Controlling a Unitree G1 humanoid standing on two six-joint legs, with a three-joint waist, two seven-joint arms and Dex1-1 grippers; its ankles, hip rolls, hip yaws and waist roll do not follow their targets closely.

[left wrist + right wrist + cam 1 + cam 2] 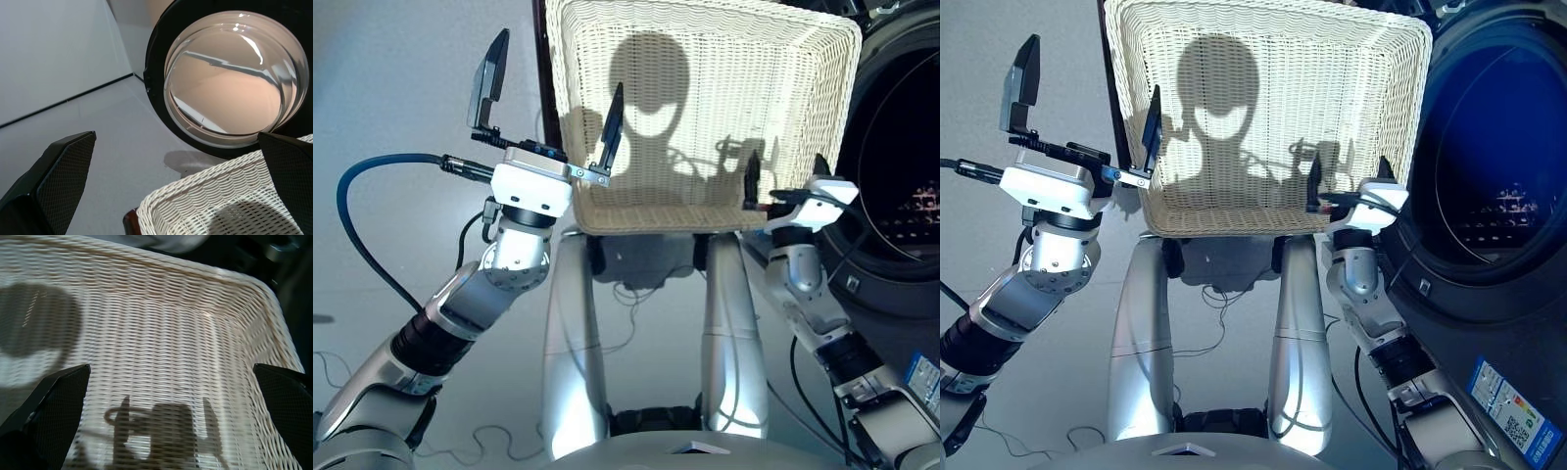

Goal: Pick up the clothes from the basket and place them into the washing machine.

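Note:
The cream-white wicker basket point(705, 217) stands just ahead of me, and only shadows lie on its woven floor point(161, 333). No clothes show in it or in either gripper. My left gripper point(560, 64) is open, its fingers straddling the basket's near left corner. At the near right rim my right gripper point(785, 162) is open too, pointing into the basket. The washing machine point(901, 147) is at the right with its drum opening dark, bluish in the right eye view. I cannot tell whether cloth lies inside. Its round glass door point(230, 78) shows in the left wrist view, beyond the basket's far corner.
A dark stand edge point(542, 78) runs along the basket's left side. A blue cable point(372, 176) loops from my left wrist. Grey floor point(401, 88) spreads to the left of the basket. Thin cables point(631, 304) lie on the floor under the basket.

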